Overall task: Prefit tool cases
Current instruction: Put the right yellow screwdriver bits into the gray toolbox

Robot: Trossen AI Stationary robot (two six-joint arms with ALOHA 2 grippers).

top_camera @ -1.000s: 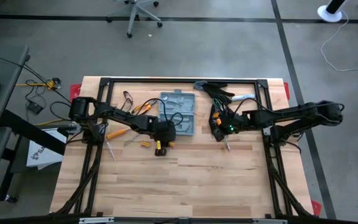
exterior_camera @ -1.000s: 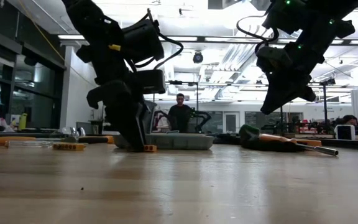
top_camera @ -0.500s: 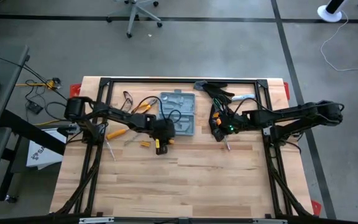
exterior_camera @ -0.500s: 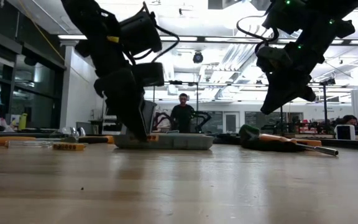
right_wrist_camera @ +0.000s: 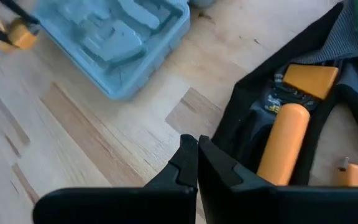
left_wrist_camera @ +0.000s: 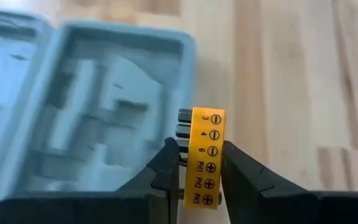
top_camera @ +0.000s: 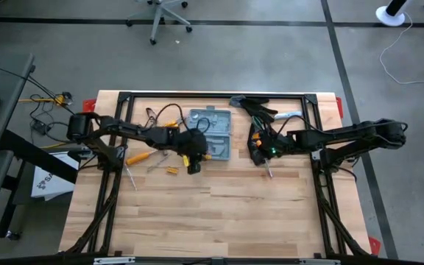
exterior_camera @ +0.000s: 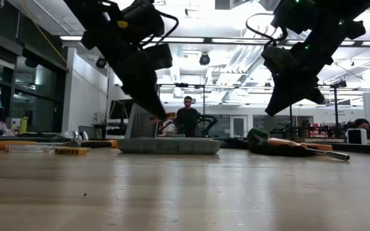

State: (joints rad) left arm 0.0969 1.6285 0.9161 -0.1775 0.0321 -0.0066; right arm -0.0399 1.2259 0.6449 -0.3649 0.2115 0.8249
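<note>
item: case (top_camera: 212, 134), open, far-centre of surface, long axis running front to back. my left tool (left_wrist_camera: 200, 163) gripped yellow bit holder (left_wrist_camera: 207, 155) at its near edge; right tool (right_wrist_camera: 197, 163) shut, empty, farther.

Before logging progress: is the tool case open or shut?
Open: the tool case shows its moulded recesses, and they look empty.

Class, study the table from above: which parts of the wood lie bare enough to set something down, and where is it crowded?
The near half of the table, from below the grey-blue case to the front edge, is bare wood. The far strip is crowded: screwdrivers and cables beside the left gripper, which holds a yellow bit holder; gloves and tools by the right gripper.
</note>
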